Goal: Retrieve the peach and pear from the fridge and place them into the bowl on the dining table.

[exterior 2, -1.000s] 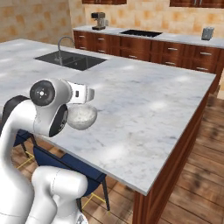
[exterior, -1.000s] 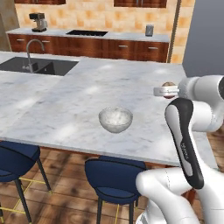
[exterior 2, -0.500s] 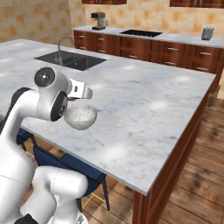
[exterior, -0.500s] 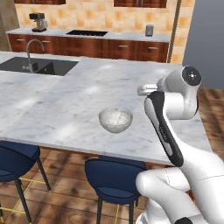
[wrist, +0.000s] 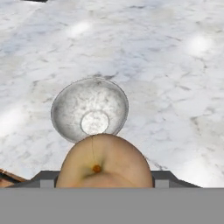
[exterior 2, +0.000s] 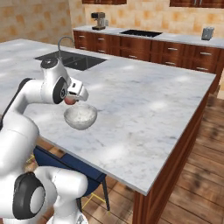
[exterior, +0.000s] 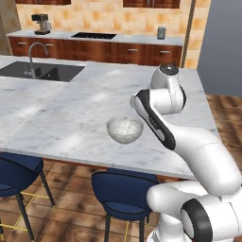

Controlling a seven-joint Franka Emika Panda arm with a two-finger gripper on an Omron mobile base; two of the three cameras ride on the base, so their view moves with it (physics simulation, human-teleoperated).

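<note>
My gripper (exterior 2: 70,99) is shut on the peach (exterior 2: 68,101), a round orange-red fruit, and holds it well above the table, higher than the bowl's rim. In the hand view the peach (wrist: 104,159) sits between the dark fingers (wrist: 43,180), with the whitish-grey bowl (wrist: 89,109) straight ahead and nothing in it. The bowl (exterior: 125,129) stands on the marble dining table (exterior: 66,111) near its front edge, and the arm's wrist covers the gripper in the left base view. The bowl (exterior 2: 80,116) lies just below and ahead of the hand. The pear and the fridge are out of view.
A sink with a faucet (exterior: 34,59) is set into the table at the left. Blue stools (exterior: 122,194) stand under the front edge. A dark-wood counter (exterior: 99,47) with a cooktop and a coffee machine (exterior: 41,22) runs along the back wall.
The arm has swung left across the table with the peach in its grip, from well right of the bowl to right beside it. The bowl has not moved.
</note>
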